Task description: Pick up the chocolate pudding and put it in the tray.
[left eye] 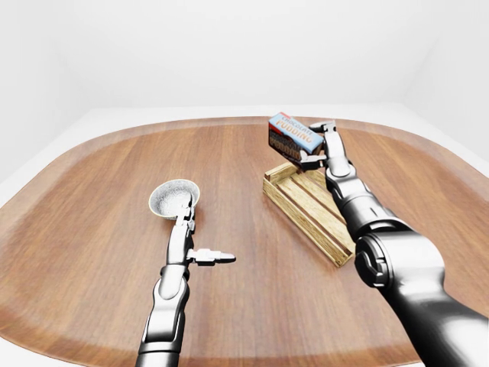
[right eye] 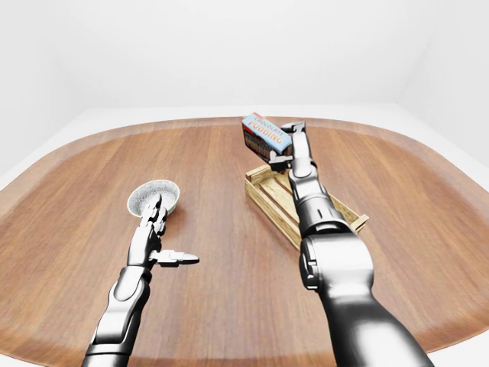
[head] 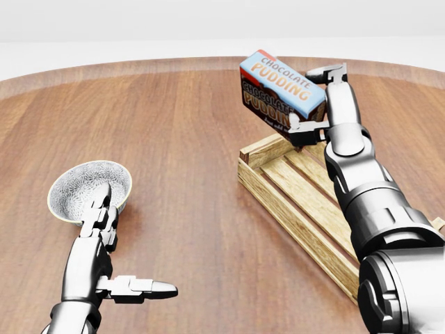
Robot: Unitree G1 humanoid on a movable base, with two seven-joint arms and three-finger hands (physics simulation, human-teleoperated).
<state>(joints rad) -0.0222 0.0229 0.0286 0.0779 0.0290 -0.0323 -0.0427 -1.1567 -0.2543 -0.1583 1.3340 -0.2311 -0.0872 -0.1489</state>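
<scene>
Pudding box [head: 281, 90] clamped in right hand [head: 316, 104], raised above far end of wooden tray [head: 292, 202], long axis tilted, slanting across tray's length. Needs lowering toward tray floor. Left hand [head: 104, 229] empty, fingers spread, near bowl [head: 76, 184] on tabletop [head: 181, 139], well apart from tray.

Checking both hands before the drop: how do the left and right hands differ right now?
The right hand grips the chocolate pudding box, lifted over the wooden tray; the left hand holds nothing. The right is closed on the tilted box; the left's fingers are open, beside the bowl. Both are grey-and-black, five-fingered hands.
</scene>
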